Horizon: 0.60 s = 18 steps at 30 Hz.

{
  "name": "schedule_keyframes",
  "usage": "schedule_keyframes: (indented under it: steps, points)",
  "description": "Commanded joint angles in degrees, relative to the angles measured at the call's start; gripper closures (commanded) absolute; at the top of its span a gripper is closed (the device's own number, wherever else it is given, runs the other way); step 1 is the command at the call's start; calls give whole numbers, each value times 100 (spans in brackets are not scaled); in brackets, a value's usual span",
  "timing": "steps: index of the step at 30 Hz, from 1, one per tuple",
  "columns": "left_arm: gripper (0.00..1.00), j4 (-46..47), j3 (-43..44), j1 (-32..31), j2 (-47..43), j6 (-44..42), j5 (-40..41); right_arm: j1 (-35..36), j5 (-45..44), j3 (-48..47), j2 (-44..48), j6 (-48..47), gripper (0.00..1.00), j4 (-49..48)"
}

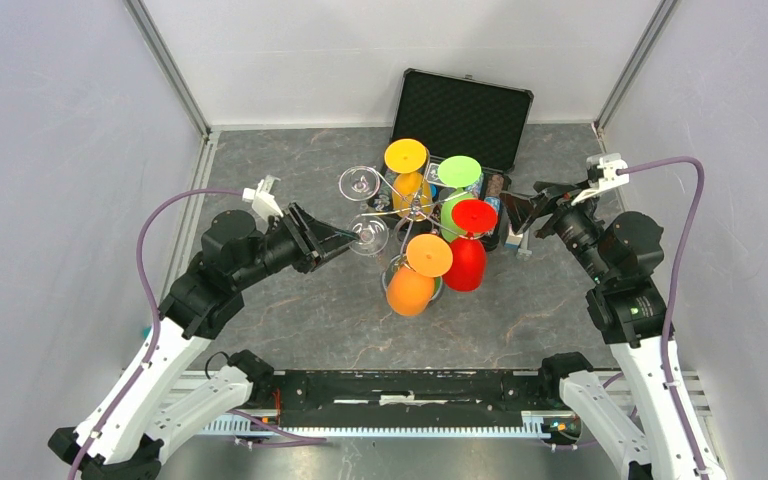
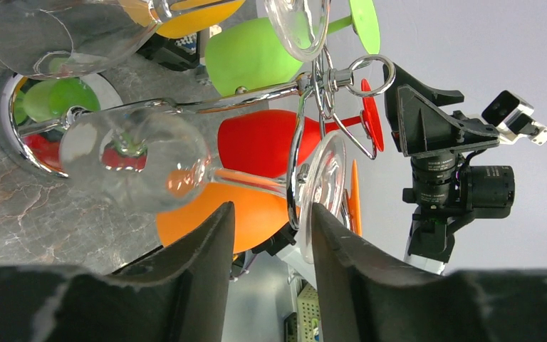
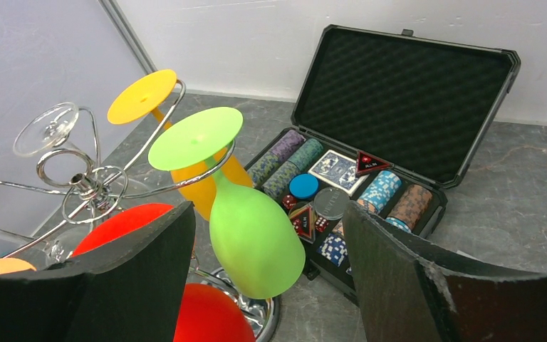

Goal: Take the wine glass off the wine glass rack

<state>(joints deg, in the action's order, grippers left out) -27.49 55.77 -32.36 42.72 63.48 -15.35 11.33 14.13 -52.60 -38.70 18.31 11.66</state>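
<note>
1. The left jaws are spread, their tips just short of the stem of a clear wine glass (image 2: pixel 135 157).
2. That glass hangs on the left side of the rack (image 2: pixel 16 132), mid-frame in the top view.
3. The right jaws are spread, facing a green glass (image 3: pixel 253 239).

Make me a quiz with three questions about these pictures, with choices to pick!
1. Where is the black case? A) behind the wine glass rack, by the far wall B) under the left arm C) on top of the rack.
2. How many coloured glasses hang on the rack? A) two B) four C) seven.
3. The case's lid is A) shut B) open C) missing.
Answers: 1 A, the top view shows it beyond the rack. 2 B, yellow, green, red, orange. 3 B, it stands upright, poker chips showing.
</note>
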Motion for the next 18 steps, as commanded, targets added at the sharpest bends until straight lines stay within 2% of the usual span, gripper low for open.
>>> schedule_keyframes:
  steps: [1, 11, 18]
  points:
    - [56, -66, 206, -18, -71, 14, 207, -12, -186, 56, 29, -27, 19, -243]
    - [67, -99, 319, -16, -281, 56, 350, -19, -309, 100, 64, -13, 19, -225]
    - [78, 88, 336, -17, -177, 157, -11, -14, -569, 203, 107, 56, 19, -224]
